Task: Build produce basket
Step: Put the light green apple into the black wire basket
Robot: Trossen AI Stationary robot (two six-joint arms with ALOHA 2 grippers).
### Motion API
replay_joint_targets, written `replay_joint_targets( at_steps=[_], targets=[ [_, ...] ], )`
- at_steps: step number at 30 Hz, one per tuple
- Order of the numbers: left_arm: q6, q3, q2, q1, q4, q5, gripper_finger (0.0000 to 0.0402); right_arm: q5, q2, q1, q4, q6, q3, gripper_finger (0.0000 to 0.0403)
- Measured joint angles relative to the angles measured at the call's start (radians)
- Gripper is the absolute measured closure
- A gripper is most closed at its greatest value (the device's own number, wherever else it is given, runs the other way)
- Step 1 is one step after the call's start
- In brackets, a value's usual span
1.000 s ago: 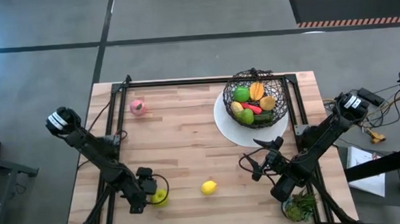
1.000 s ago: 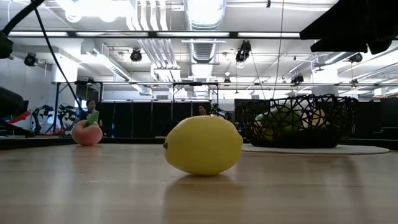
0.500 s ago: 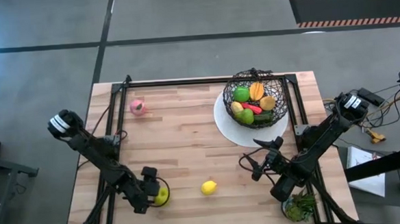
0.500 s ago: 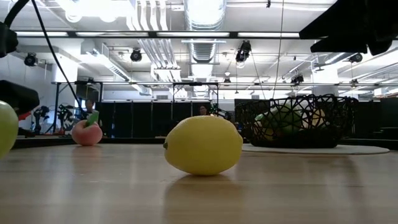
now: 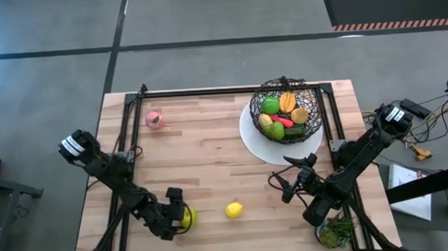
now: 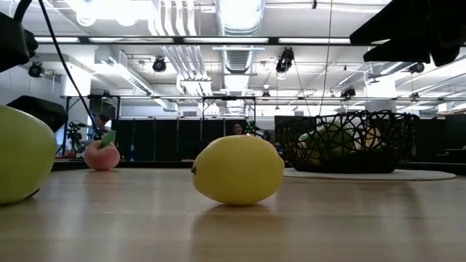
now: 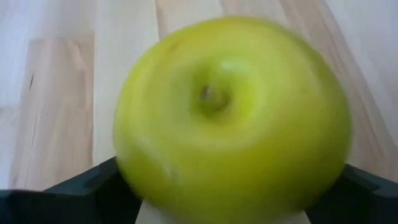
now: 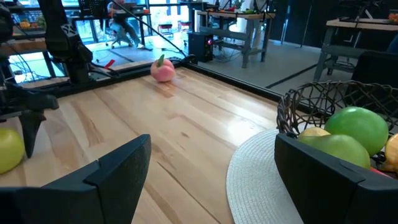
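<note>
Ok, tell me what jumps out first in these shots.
The dark wire basket heaped with bright produce sits on a white plate at the table's far right. Near the front edge, the left end effector straddles a green apple, with a lone lemon just beside it.

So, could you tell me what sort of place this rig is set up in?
Probably a robotics lab or workshop: exposed ceiling ducts above, workbenches beyond the wooden table, and a bare grey concrete floor.
</note>
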Motion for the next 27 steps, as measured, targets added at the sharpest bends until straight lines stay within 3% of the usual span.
replay_joint_targets(
  at_steps=[7,27],
  targets=[
    [0.001,-0.002,0.018,0.001,0.095,-0.093,0.006,0.0,0.0,0.0,0.001,0.0,0.0,0.0078],
    [0.002,-0.003,0.057,0.01,0.252,-0.225,0.0061,-0.035,0.0,0.0,0.006,-0.001,0.0,0.0078]
  ],
)
